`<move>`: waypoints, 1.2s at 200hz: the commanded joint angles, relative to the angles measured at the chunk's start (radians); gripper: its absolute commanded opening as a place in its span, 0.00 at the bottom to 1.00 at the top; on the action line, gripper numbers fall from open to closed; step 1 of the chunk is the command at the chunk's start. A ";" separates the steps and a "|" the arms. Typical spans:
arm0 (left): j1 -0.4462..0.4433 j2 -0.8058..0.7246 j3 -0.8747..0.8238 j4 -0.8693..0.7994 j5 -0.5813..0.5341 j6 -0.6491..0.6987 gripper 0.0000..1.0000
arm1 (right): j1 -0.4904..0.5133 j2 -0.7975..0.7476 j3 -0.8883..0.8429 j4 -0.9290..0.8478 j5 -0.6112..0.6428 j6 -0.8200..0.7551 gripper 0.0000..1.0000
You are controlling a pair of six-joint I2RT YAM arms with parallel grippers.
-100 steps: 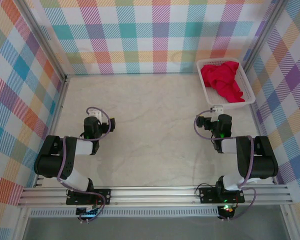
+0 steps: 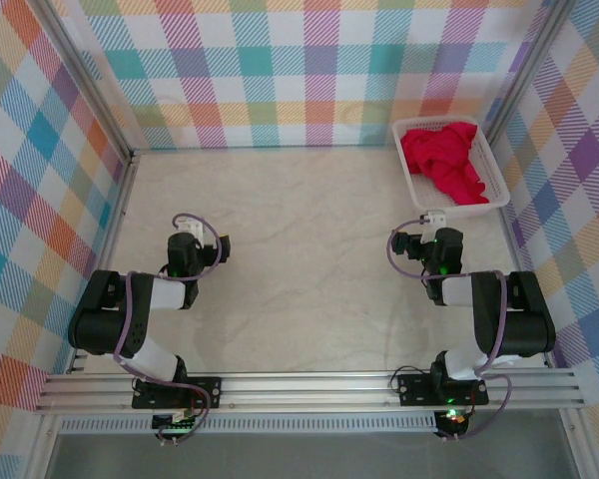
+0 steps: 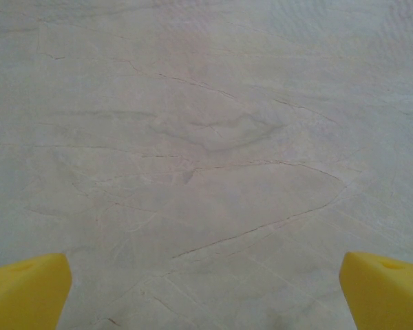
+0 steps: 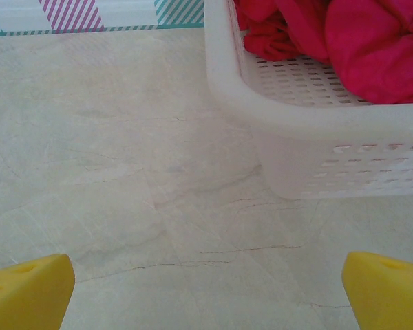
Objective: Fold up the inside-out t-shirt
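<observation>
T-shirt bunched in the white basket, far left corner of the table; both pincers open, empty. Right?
No: the basket with the t-shirt is in the far right corner, per the top external view. The left pincer and right pincer are open, empty.

T-shirt (image 2: 444, 158) seen as soft matt cloth; basket (image 4: 310, 158) noted as perforated, semi-gloss plastic; tabletop (image 3: 206, 137) matt, marble-veined.

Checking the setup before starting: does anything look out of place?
Only the t-shirt: it lies crumpled in the white basket at the far right corner. Left gripper and right gripper are open and empty; nothing spilled.
</observation>
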 commanded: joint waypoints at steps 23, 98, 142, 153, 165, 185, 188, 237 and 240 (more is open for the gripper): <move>0.014 0.000 0.017 0.010 0.021 -0.001 1.00 | -0.006 0.003 0.016 0.009 -0.022 0.011 1.00; 0.014 0.000 0.015 0.011 0.021 -0.001 1.00 | -0.007 0.004 0.016 0.008 -0.021 0.013 1.00; 0.014 -0.001 0.016 0.012 0.022 -0.002 1.00 | -0.007 0.003 0.015 0.011 -0.020 0.011 0.99; 0.014 -0.001 0.015 0.011 0.021 -0.001 1.00 | -0.006 -0.002 0.008 0.022 -0.021 0.010 1.00; 0.014 -0.003 0.012 0.015 0.020 -0.001 1.00 | 0.002 -0.053 -0.005 0.000 -0.026 0.000 1.00; 0.012 -0.079 0.035 -0.090 0.064 0.016 1.00 | 0.036 -0.202 0.006 -0.160 0.071 0.022 1.00; 0.012 -0.107 0.047 -0.142 0.075 0.017 1.00 | 0.040 -0.228 0.013 -0.210 0.077 0.033 1.00; -0.001 -0.360 0.075 -0.363 0.230 0.014 1.00 | 0.056 -0.444 0.303 -0.809 0.185 0.318 1.00; -0.001 -0.373 0.075 -0.372 0.243 0.011 1.00 | 0.056 -0.438 0.325 -0.831 0.190 0.337 1.00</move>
